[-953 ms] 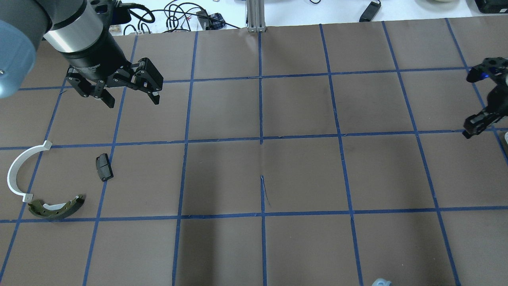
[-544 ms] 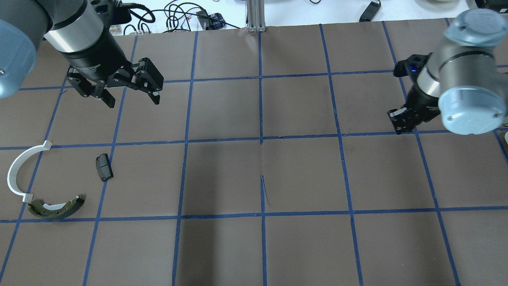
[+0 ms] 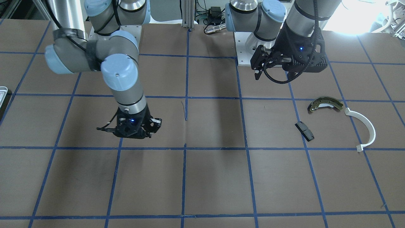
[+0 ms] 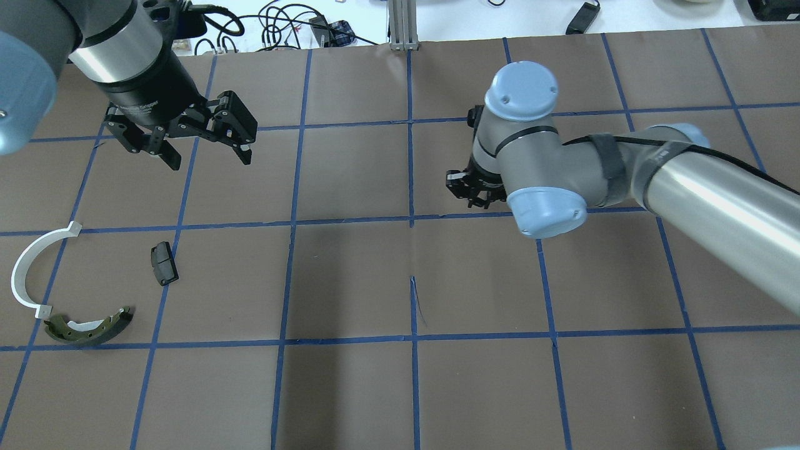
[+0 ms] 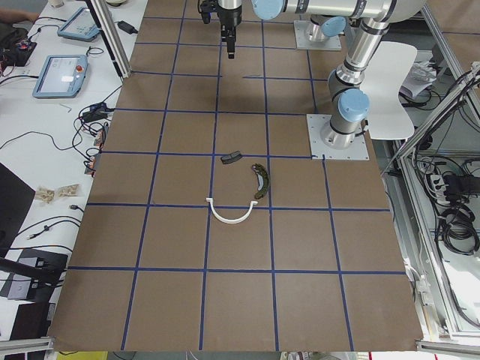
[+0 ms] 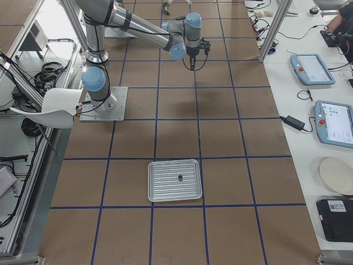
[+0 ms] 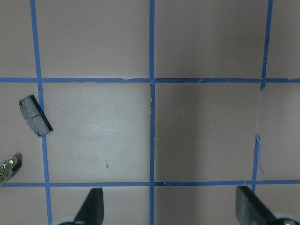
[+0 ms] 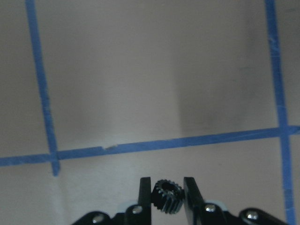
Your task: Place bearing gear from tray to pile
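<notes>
My right gripper (image 8: 168, 199) is shut on a small black toothed bearing gear (image 8: 168, 194), held above the brown mat near the table's middle (image 4: 467, 187), far to the right of the pile. It also shows in the front view (image 3: 134, 128). The pile lies at the left: an olive-grey brake shoe (image 4: 87, 328), a white plastic arc (image 4: 25, 269) and a small black block (image 4: 164, 263). My left gripper (image 4: 208, 159) is open and empty above the mat, beyond the pile. The silvery tray (image 6: 174, 162) shows in the exterior right view, near the camera.
A small dark part (image 6: 180, 177) lies in the tray. The tray's corner shows at the front view's left edge (image 3: 2, 93). Cables and a metal post (image 4: 403, 25) stand beyond the mat's far edge. Blue tape lines grid the mat.
My right arm has swept from the table's right edge leftward to near the middle, carrying the gear. My left arm has not moved.
</notes>
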### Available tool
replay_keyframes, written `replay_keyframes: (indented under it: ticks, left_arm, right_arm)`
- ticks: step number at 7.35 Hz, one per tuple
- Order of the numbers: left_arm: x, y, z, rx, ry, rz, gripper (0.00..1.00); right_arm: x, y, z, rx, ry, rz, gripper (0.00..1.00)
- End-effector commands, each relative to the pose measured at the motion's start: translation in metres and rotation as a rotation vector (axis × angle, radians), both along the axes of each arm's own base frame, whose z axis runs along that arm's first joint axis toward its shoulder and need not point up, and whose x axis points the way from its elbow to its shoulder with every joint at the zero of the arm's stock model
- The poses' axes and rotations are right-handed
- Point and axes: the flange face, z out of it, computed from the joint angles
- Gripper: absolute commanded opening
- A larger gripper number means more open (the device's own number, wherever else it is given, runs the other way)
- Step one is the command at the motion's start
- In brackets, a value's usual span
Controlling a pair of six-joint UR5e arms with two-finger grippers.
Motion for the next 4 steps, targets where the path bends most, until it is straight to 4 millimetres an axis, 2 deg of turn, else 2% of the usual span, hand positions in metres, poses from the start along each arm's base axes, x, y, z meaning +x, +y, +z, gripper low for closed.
replay_keyframes:
  ticks: [1,2,3,4]
  left_arm:
    - [0.0,0.0,0.0,0.0,0.0,0.0,1.0]
    - [0.0,0.0,0.0,0.0,0.0,0.0,1.0]
    - [0.0,0.0,0.0,0.0,0.002,0.0,1.0]
    - [0.0,0.0,0.0,0.0,0.0,-0.001,1.0]
  right_arm:
    - [0.086,0.001,-0.02,0.01,-0.023,-0.07,0.33]
    - [0.087,-0.001,-0.03,0.025,-0.019,-0.07,0.42]
    - [0.086,-0.001,-0.033,0.028,-0.011,-0.059,0.93]
    - [0.082,-0.001,-0.028,0.028,0.007,-0.015,1.0]
